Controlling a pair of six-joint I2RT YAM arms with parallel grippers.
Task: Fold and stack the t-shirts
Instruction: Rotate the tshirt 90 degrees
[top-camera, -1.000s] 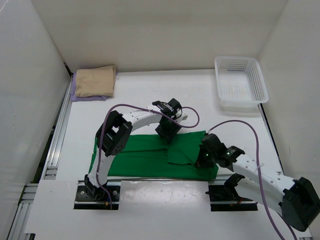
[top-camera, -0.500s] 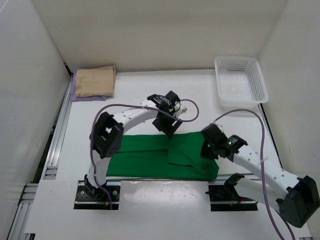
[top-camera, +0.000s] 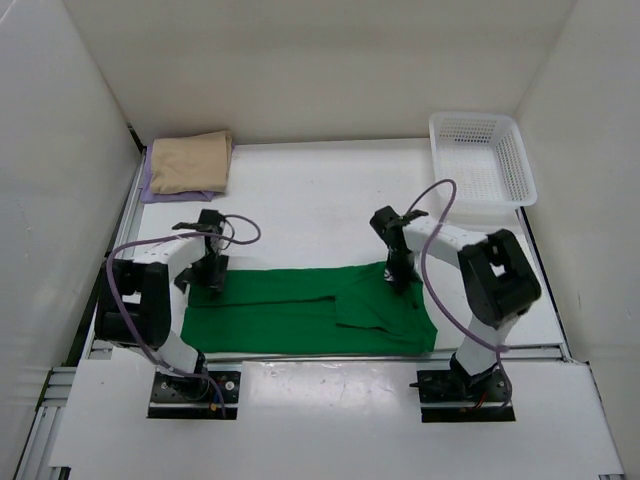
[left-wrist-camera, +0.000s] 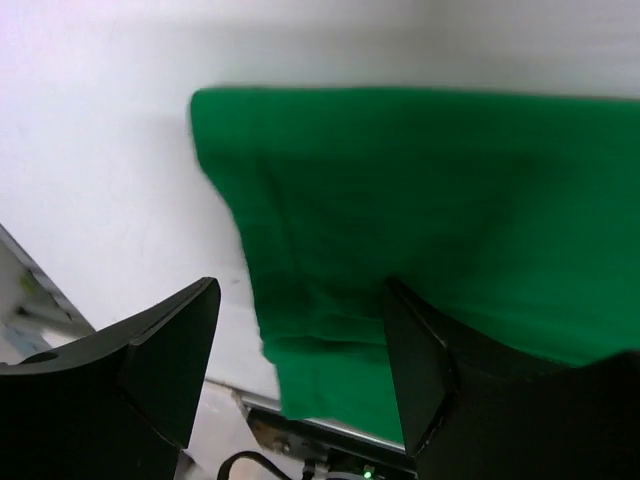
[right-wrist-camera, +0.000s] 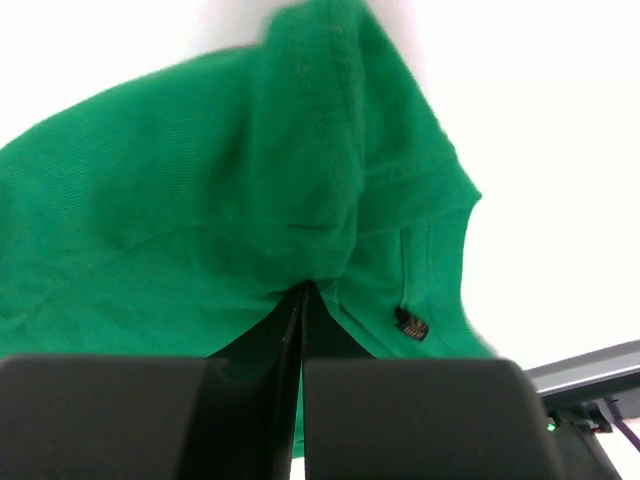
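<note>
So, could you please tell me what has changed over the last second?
The left pincer swung left from the middle of the green t-shirt to its far left corner and stands open. The right pincer moved from the shirt's near right part to its far right edge, shut on the cloth. The shirt, the tan t-shirt on the lavender t-shirt and the basket stayed put.

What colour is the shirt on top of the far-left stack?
The top shirt is tan, clearest from the top external view.

Lab: white-walled enclosure (top-camera: 300, 70), aluminium rails (top-camera: 125, 215)
</note>
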